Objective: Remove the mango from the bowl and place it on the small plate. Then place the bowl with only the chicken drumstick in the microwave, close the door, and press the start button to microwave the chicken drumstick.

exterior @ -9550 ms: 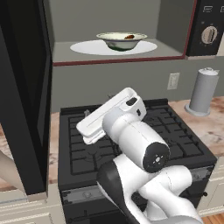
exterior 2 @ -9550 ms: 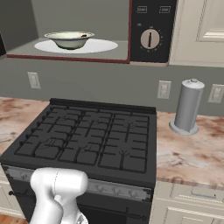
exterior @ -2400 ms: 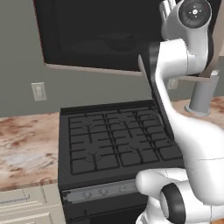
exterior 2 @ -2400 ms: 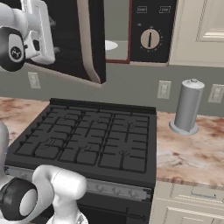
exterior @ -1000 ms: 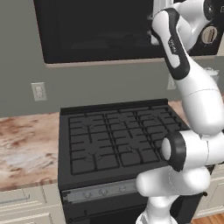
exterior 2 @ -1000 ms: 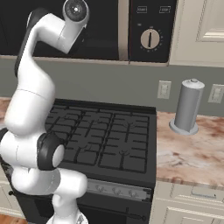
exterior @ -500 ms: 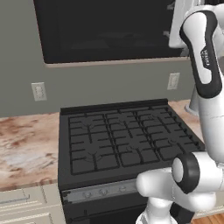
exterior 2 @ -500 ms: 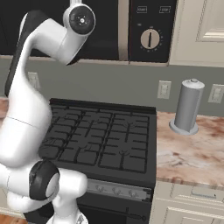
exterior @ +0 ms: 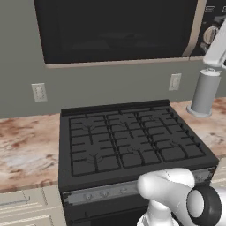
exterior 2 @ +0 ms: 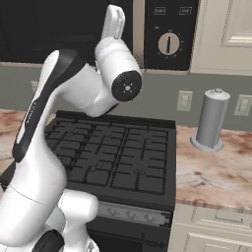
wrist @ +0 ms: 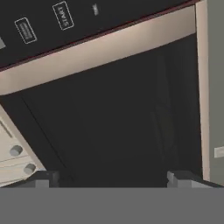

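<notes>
My gripper [wrist: 113, 177] hangs wide open and empty before the shut door [exterior: 117, 28] of the microwave [exterior 2: 147, 29], start button [wrist: 63, 15] off up-left; I risk brushing the neighbouring button [wrist: 25, 30] or dial [exterior 2: 168, 44] instead.

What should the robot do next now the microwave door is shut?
Probably move the open gripper toward the start button on the control panel and press it. The door looks closed, and the hand sits in front of the dark door, the button off to one side.
</notes>
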Motion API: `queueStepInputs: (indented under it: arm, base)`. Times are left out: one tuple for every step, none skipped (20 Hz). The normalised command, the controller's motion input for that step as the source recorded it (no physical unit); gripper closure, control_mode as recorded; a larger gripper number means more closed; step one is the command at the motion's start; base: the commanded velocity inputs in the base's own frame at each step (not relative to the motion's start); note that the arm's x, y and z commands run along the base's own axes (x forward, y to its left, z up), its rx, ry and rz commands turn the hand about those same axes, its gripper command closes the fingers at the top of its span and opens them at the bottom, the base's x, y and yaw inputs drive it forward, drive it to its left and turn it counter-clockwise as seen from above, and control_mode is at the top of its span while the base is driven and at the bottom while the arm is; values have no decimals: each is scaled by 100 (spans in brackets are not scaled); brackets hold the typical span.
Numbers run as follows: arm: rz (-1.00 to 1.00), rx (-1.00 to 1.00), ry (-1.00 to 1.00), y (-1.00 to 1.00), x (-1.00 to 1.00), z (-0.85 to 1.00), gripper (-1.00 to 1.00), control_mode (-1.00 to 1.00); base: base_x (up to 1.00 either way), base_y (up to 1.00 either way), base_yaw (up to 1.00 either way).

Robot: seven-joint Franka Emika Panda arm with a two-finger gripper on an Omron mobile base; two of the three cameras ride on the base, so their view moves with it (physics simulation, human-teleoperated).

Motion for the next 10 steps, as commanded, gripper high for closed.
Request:
queueStepInputs:
  arm:
    - [0, 13, -10, -100, -15, -3, -100, -100]
    - [0, 9, -1, -91, 0, 0, -100, -100]
    - [0, 8, 0, -86, 0, 0, -100, -100]
    - [0, 6, 0, -82, 9, 0, -100, -100]
    - [0, 3, 3, -70, 23, 0, -100, -100]
    - [0, 1, 6, -67, 26, 0, -100, -100]
    - [0, 1, 7, -61, 29, 0, -100, -100]
    - [0, 0, 7, -52, 36, 0, -100, -100]
    - [0, 1, 5, -37, 49, 0, -100, -100]
    - [2, 2, 1, -15, 44, 0, -100, -100]
  base:
    - [0, 0, 0]
    - [0, 0, 0]
    - [0, 0, 0]
    - [0, 0, 0]
    - [0, 0, 0]
    - [0, 0, 0]
    - [0, 0, 0]
    - [0, 0, 0]
    - [0, 0, 0]
    - [0, 0, 0]
